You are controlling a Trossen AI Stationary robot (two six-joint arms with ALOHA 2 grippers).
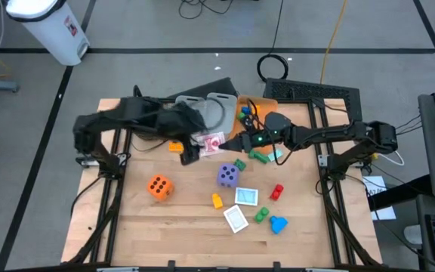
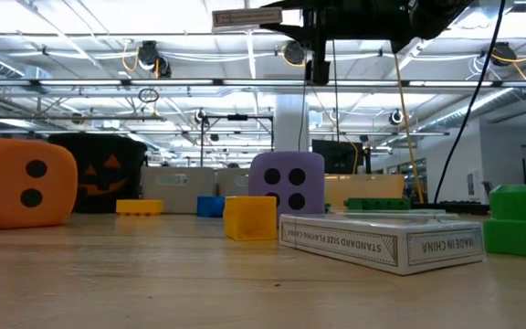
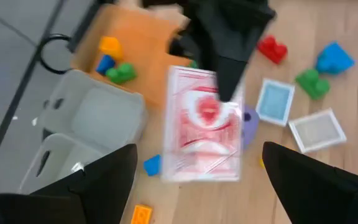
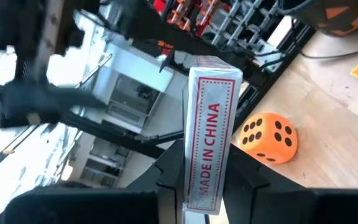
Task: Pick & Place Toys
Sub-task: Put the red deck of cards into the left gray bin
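Purple die (image 1: 227, 176) beside green block (image 1: 239, 164)

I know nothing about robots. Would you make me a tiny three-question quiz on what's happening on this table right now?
1. True or false: the right gripper is shut on the red-and-white card box.
2. Which colour is the foam die lying nearest the left arm's side of the table: A orange, B purple, C green?
3. Fill in: the left gripper hangs with its fingers ____ around nothing, facing the card box.

Key
1. True; the box stands pinched between its two fingers in the right wrist view.
2. A; the purple die sits nearer the middle.
3. Open.
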